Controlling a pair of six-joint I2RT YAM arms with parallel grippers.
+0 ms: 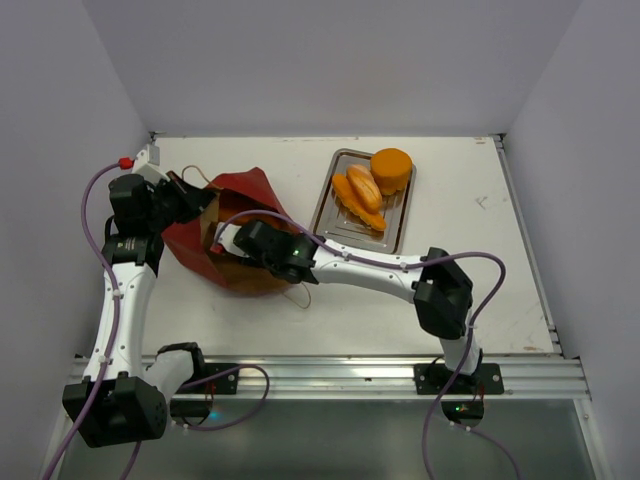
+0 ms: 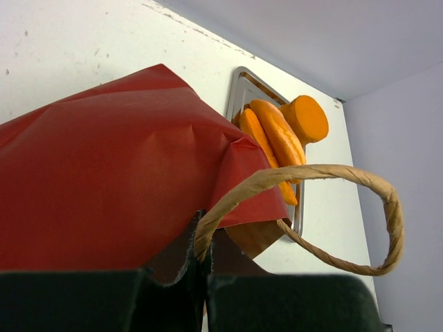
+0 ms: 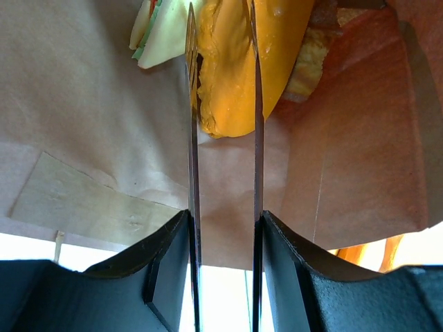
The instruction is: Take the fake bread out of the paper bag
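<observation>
White counter (image 1: pixel 480 270) holds the red paper bag (image 1: pixel 245 190) standing upright. Inside, a long yellow bread roll (image 3: pixel 232 83) lies straight ahead of the right gripper (image 3: pixel 221 21), pointing away from it. That gripper is half open, the roll's near end between its fingers, not clearly squeezed. Left gripper (image 2: pixel 205 268) is closed tight on the bag's rim

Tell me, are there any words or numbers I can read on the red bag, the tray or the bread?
None: no word, number, brand or sign can be read in any view.
The paper bag is plain red outside, and the pale patch stuck on its brown inside is blank.
The metal tray and the fake bread carry no print.
</observation>
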